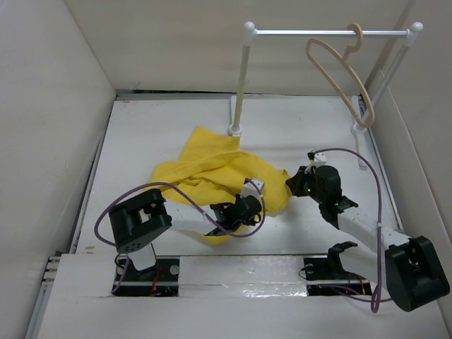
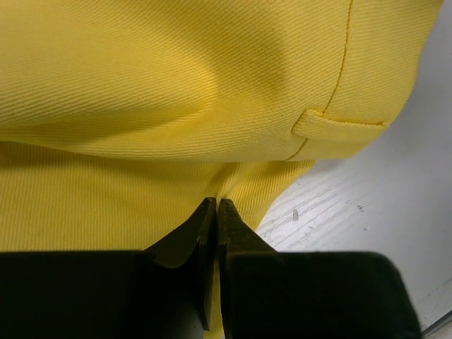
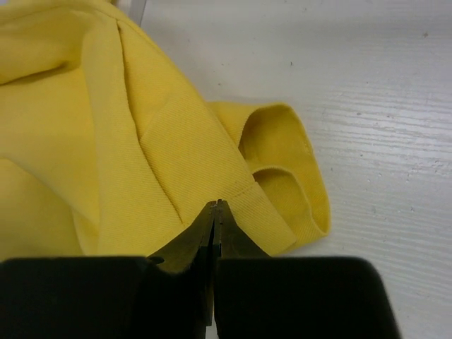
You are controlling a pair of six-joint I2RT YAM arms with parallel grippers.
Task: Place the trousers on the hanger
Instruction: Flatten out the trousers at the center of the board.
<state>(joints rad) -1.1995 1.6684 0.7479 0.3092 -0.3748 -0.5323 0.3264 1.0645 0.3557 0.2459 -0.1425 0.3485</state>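
1. Tabletop (image 1: 155, 134) of white painted boards, walled on three sides by plain pale panels, seen from above.
2. At the left, a black arm reaches from the near edge toward the middle. The left gripper (image 2: 215, 203) has its two dark fingers pressed together, pinching a fold of the trousers (image 1: 208, 166). A thin strip of yellow shows between the fingers in the left wrist view.
3. The trousers lie crumpled on the table, left of centre to centre, between the two arms. They are bright yellow, plain, with a fine diagonal weave. The heap is widest near its middle and narrows toward both ends. Close up, a stitched seam runs down the cloth and a small flat tab juts out beside it.
4. Right of centre, the right gripper (image 3: 215, 205) is also squeezed closed, empty, just above the right-hand end of the trousers. Just beside its tips, the cloth curls into two rounded openings, one inside the other.
5. At the far right, the hanger (image 1: 346, 78), thin and tan, hangs by its hook from a white rail (image 1: 318, 32) on two posts, tilted, well apart from the trousers.
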